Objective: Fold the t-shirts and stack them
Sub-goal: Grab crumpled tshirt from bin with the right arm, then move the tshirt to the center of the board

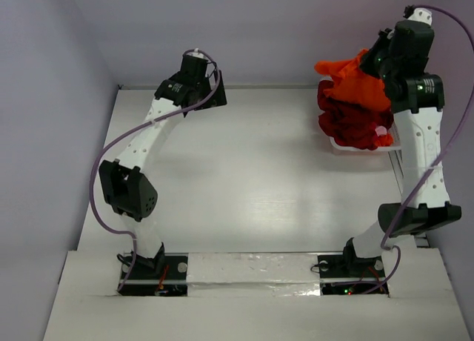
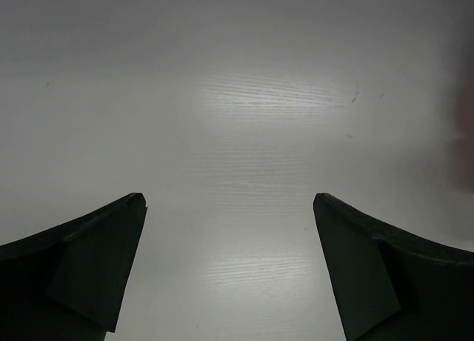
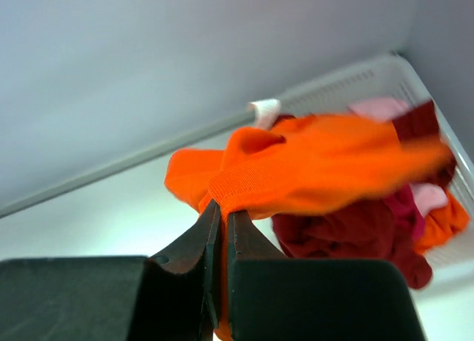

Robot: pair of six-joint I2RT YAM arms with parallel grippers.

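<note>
While aloft, orange t-shirt [image 3: 318, 163] above basket rim [image 3: 348, 78]

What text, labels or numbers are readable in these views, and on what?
None can be read.
White tag at the edge of the orange shirt: too blurred to show any print.
Basket and table: no markings visible.
</note>
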